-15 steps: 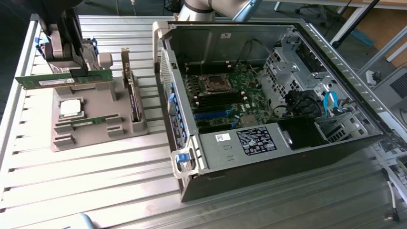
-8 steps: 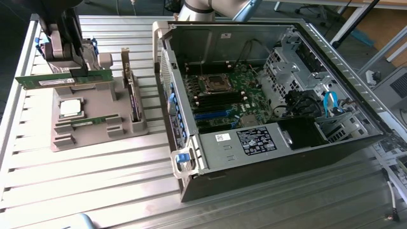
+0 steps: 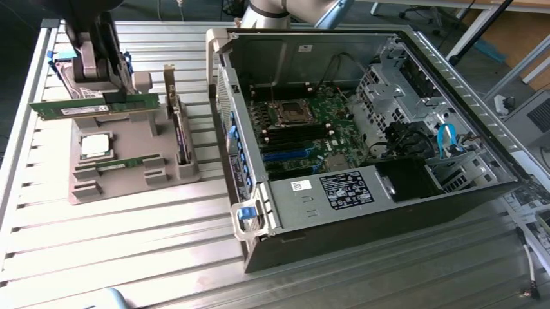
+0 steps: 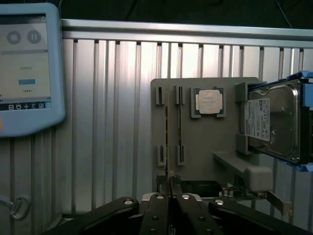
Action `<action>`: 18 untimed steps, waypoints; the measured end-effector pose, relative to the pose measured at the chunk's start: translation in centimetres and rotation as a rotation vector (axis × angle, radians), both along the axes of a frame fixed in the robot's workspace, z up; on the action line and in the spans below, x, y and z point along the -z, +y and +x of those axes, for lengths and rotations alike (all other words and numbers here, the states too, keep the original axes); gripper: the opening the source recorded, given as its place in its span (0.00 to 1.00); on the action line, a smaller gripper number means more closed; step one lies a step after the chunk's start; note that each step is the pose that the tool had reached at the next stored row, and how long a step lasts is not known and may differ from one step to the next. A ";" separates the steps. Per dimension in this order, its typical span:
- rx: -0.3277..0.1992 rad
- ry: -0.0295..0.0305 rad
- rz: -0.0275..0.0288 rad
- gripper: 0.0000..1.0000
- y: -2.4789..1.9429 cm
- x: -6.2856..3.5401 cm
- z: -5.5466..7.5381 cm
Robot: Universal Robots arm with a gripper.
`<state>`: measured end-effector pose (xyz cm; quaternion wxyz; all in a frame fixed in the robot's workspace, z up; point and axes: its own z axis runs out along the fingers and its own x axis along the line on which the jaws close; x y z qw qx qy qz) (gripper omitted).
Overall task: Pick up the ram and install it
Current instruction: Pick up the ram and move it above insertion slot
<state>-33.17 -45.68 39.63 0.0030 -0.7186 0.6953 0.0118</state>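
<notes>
The ram is a long green stick, held level well above the grey tray, and my gripper is shut on its upper edge. In the wrist view the ram shows edge-on as a thin line pinched between the gripper fingers. A second green stick lies in a slot of the tray, seen as a narrow strip from the wrist. The open computer case stands at the exterior view's right, with dark memory slots on its motherboard.
The tray also carries a square silver processor, an upright expansion card and a hard drive. A tablet screen is on the ribbed metal table.
</notes>
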 end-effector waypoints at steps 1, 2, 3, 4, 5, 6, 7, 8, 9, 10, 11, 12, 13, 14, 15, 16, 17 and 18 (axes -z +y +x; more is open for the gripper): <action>0.000 0.0000 0.0000 0.12 0.00 0.00 0.2; 0.000 0.0000 0.0000 0.12 0.00 0.00 0.4; 0.000 0.0001 -0.0001 0.12 0.00 0.00 0.7; 0.000 0.0000 -0.0001 0.12 0.00 0.00 1.0; 0.000 0.0000 0.0000 0.12 0.00 0.00 1.3; 0.000 -0.0001 0.0000 0.12 0.00 0.00 1.6; 0.000 -0.0001 -0.0001 0.12 0.00 0.00 1.9; 0.000 0.0000 -0.0001 0.12 0.00 0.00 2.2; 0.000 0.0001 -0.0001 0.12 0.00 0.00 2.5; 0.000 0.0001 -0.0001 0.12 0.00 -0.01 2.8; 0.000 0.0000 0.0000 0.12 0.00 0.00 3.1; 0.000 0.0000 0.0001 0.12 0.00 0.00 3.4; 0.000 0.0000 0.0000 0.12 0.00 0.00 3.7; 0.000 0.0000 0.0000 0.12 0.00 0.00 4.1; 0.000 0.0000 0.0000 0.12 0.00 0.00 4.4; 0.000 0.0001 -0.0001 0.12 0.00 -0.01 4.7; 0.000 0.0000 -0.0001 0.12 0.00 0.00 5.0; 0.000 0.0000 -0.0001 0.12 0.00 0.00 5.3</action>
